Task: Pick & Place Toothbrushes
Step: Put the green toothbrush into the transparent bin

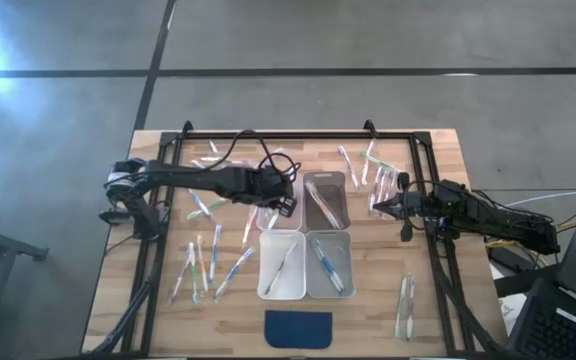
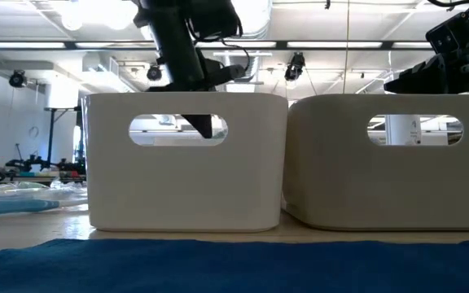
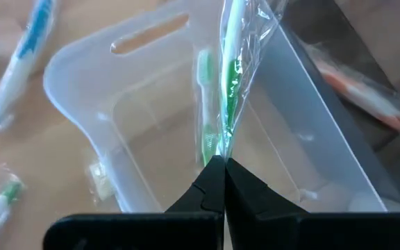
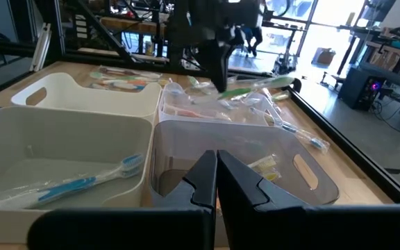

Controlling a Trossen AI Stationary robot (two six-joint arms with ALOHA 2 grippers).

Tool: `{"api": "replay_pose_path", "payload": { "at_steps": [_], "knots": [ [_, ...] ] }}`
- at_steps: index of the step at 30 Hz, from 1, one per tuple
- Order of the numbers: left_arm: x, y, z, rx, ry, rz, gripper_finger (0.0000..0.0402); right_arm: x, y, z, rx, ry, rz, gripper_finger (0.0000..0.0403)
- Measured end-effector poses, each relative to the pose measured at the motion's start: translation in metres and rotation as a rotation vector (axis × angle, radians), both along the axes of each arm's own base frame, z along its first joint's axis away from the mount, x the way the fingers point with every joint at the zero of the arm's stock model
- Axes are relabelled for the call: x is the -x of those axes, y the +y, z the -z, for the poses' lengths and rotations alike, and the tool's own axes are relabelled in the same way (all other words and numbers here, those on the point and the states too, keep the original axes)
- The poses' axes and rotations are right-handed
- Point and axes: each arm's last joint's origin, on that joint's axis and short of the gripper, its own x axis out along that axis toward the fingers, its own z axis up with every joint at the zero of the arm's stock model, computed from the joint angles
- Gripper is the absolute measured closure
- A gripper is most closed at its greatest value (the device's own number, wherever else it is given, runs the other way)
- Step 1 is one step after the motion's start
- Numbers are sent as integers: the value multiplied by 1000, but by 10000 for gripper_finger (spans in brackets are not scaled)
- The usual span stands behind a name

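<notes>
Clear crinkled wrapping is all the left pincer [image 3: 224,167] has hold of: its fingers are pressed together on the thin end of the green-and-white wrapped toothbrush [image 3: 229,76], which hangs over the empty clear plastic bin [image 3: 117,90] at the back left of the four-bin cluster. That is the weak point, I judge. A pinch on film alone can slip or let the brush swing, so it may drop on the bin's rim or onto the wooden table [image 1: 438,300] beside the bin instead of inside. Releasing too high could also bounce it out.

The right pincer [image 4: 216,170] hovers with its fingers together and empty, just right of the cluster, near the back right bin; moving in together, the arms could collide. Many loose wrapped toothbrushes [image 1: 203,262] remain left of the cluster.
</notes>
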Motion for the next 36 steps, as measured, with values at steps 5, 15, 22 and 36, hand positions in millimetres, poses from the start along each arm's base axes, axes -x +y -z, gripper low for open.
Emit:
{"api": "replay_pose_path", "payload": {
  "at_steps": [5, 15, 22, 36],
  "knots": [
    [1, -2, 4, 18, 5, -11, 401, 0, 0, 0, 0, 0, 0, 394],
    [-7, -6, 21, 85, 38, 27, 401, 0, 0, 0, 0, 0, 0, 394],
    [-9, -6, 28, 102, 54, 30, 401, 0, 0, 0, 0, 0, 0, 394],
    [-12, 3, 39, 120, 82, 7, 401, 0, 0, 0, 0, 0, 0, 394]
  ]
}}
